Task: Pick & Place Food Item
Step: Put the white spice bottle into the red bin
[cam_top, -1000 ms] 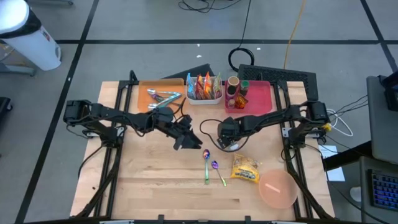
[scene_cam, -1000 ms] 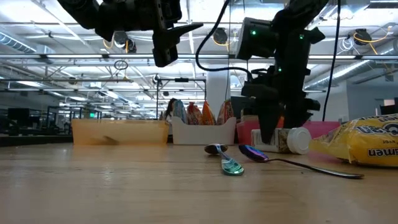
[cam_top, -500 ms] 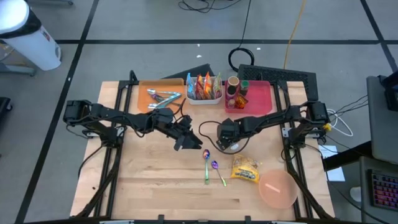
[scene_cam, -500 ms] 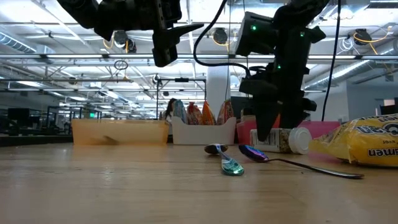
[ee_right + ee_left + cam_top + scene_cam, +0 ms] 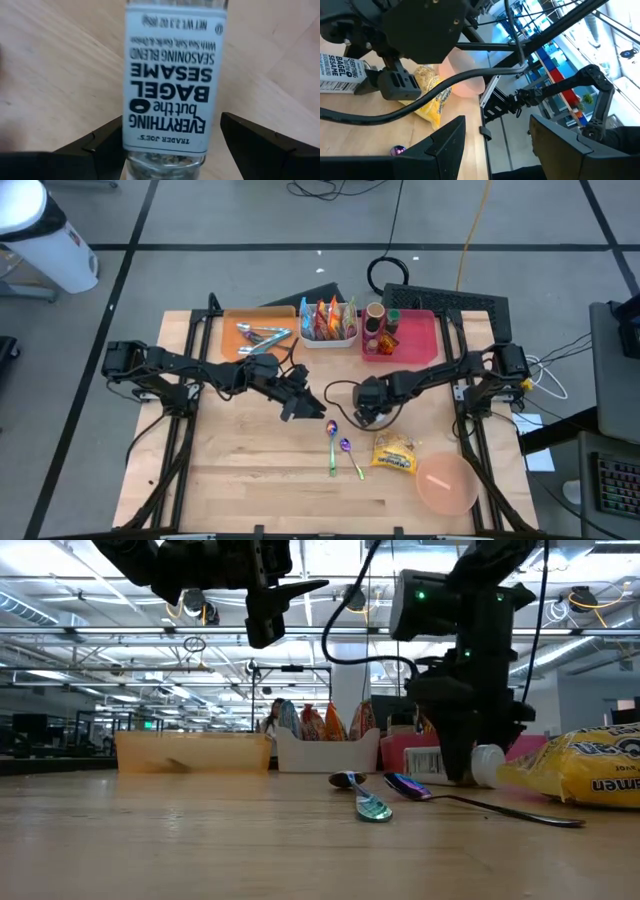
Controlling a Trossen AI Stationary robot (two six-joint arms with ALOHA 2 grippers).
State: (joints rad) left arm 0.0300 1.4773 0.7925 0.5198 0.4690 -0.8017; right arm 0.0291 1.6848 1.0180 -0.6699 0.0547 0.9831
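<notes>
Low view — right tool (image 5: 468, 776) vertical, fingers straddling seasoning jar (image 5: 172, 75) | left tool (image 5: 296, 402) raised

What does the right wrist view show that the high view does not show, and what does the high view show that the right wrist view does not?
Only the right wrist view shows the printed label of the seasoning jar, lying on the wood between the open fingers of the right gripper.

Only the high view shows the whole table: the left gripper hovering open, two spoons, the yellow noodle packet, the pink bowl, the red tray and the orange tray.

Both show the right gripper low over the wooden table.
</notes>
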